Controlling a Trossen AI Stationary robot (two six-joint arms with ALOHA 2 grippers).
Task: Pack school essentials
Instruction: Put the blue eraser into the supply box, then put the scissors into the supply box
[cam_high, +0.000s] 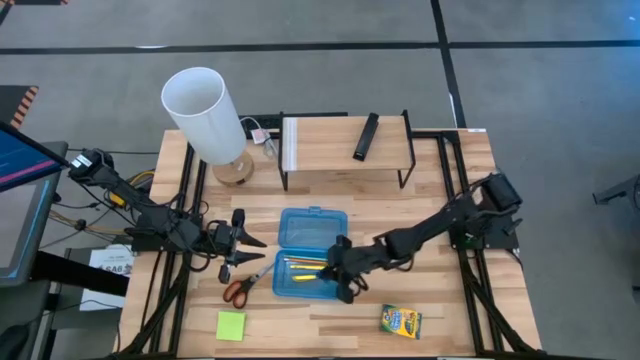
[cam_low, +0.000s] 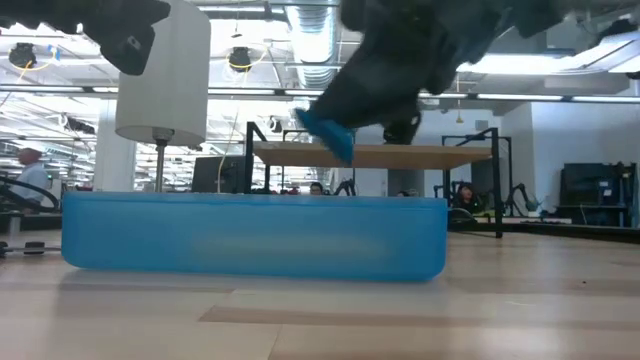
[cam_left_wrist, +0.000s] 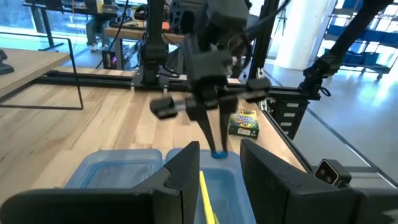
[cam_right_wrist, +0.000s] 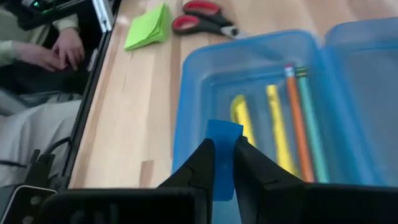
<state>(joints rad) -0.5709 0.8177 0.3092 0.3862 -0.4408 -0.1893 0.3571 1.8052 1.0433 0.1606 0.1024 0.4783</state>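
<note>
The translucent blue case (cam_high: 312, 255) lies open mid-table. In its near tray lie yellow (cam_right_wrist: 278, 134), orange (cam_right_wrist: 297, 118) and teal (cam_right_wrist: 311, 118) pencils. My right gripper (cam_high: 345, 280) hangs over that tray, shut on a small blue eraser (cam_right_wrist: 222, 155). My left gripper (cam_high: 255, 251) waits open just left of the case, holding nothing. The orange-handled scissors (cam_high: 245, 285) lie flat near the case's left near corner. The lime-green sticky-note pad (cam_high: 231, 325) and the crayon box (cam_high: 401, 321) lie by the table's near edge. My right gripper pinches the blue eraser between its two fingers (cam_right_wrist: 205, 163), on its two broad faces. The eraser's free end (cam_right_wrist: 224, 127) sticks out past the fingertips. The fingers slant down from the table's right side. The eraser is tilted and lifted clear above the case's tray (cam_low: 328, 133).
A white lamp (cam_high: 205, 115) stands at the back left. A black remote (cam_high: 366, 136) lies on a wooden shelf (cam_high: 330, 140) at the back. A person's hands (cam_right_wrist: 59, 50) show beyond the table's near edge. Bare wood lies between the sticky-note pad and the crayon box.
</note>
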